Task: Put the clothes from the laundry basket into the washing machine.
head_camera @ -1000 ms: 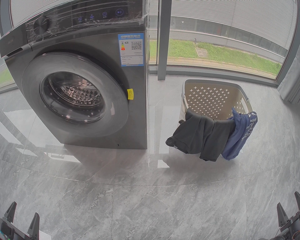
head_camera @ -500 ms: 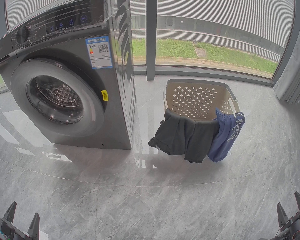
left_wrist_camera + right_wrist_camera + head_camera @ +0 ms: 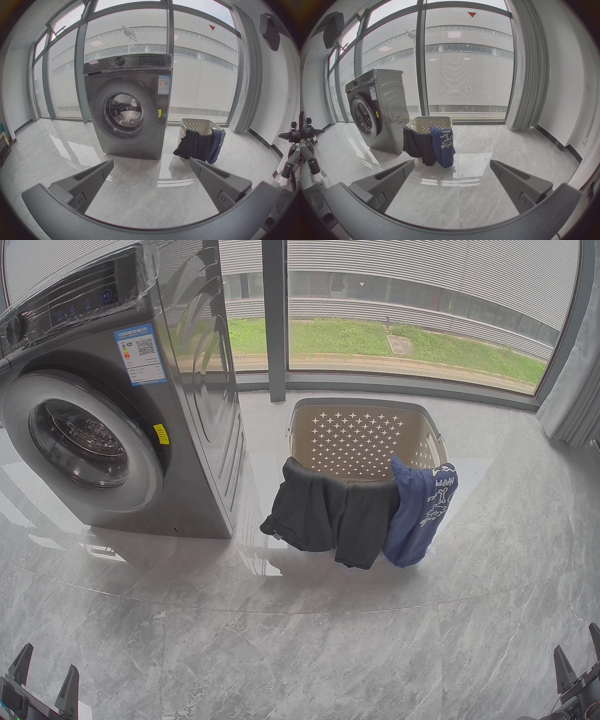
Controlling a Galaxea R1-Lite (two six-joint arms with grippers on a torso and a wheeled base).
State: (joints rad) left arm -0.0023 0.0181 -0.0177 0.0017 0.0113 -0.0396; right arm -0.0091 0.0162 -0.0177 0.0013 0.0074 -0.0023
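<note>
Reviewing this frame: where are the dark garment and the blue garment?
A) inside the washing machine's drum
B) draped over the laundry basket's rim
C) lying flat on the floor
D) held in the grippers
B: the dark garment and the blue garment hang over the rim of the laundry basket, which stands beside the washing machine. The left gripper and right gripper are open and empty.

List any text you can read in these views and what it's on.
Blue-bordered label on the washing machine front: print and a square code, too small to read.
Yellow sticker beside its door: too small to read.
Blue garment on the laundry basket rim: white lettering, creased, not legible whole.
Control panel: lit symbols, blurred.
</note>
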